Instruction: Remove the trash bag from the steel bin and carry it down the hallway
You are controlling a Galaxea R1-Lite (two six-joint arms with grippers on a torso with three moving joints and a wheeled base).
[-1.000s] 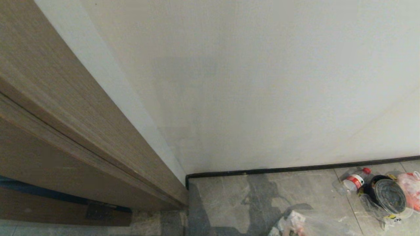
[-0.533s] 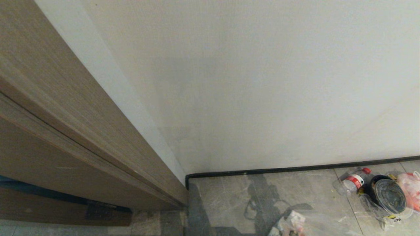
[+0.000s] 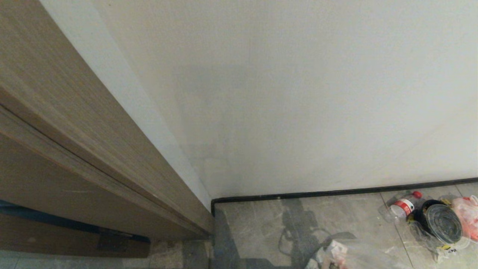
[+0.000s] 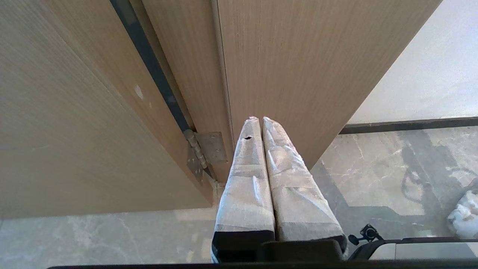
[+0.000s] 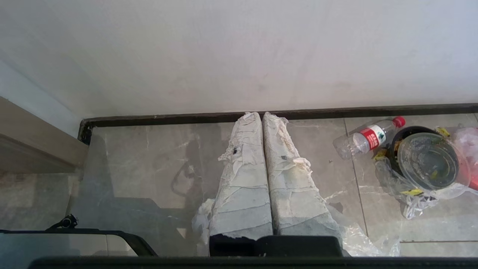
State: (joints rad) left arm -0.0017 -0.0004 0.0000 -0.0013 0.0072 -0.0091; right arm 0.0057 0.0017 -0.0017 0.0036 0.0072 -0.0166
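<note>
1. The right tool (image 5: 262, 116) has its two wrapped fingers pressed together with nothing between them. It points towards the dark baseboard (image 5: 224, 117) at the foot of the pale wall (image 3: 298, 93).
2. The trash bag (image 3: 336, 254) is not held. It lies crumpled on the grey floor (image 3: 257, 224), clear and crinkly, with some white scraps inside.
3. In the right wrist view the bag's plastic shows on both sides of the right tool's base. So it sits under and just behind the fingertips, on the robot's side rather than the wall side.
4. The bag is a loose heap with no clear long axis that I can make out.
5. The left tool (image 4: 257, 119) is also pressed shut and empty. It faces the wooden door (image 4: 298, 74) near its hinge (image 4: 211, 147), well apart from the bag.
6. The right arm is plainly the nearer one. Judging by this, a pick-up would need it to spread its fingers, then draw back and down.
7. A bottle (image 5: 364, 140) and a lidded black bowl (image 5: 427, 160) lie further right, apart from the bag.
8. The steel bin is not in view.
</note>
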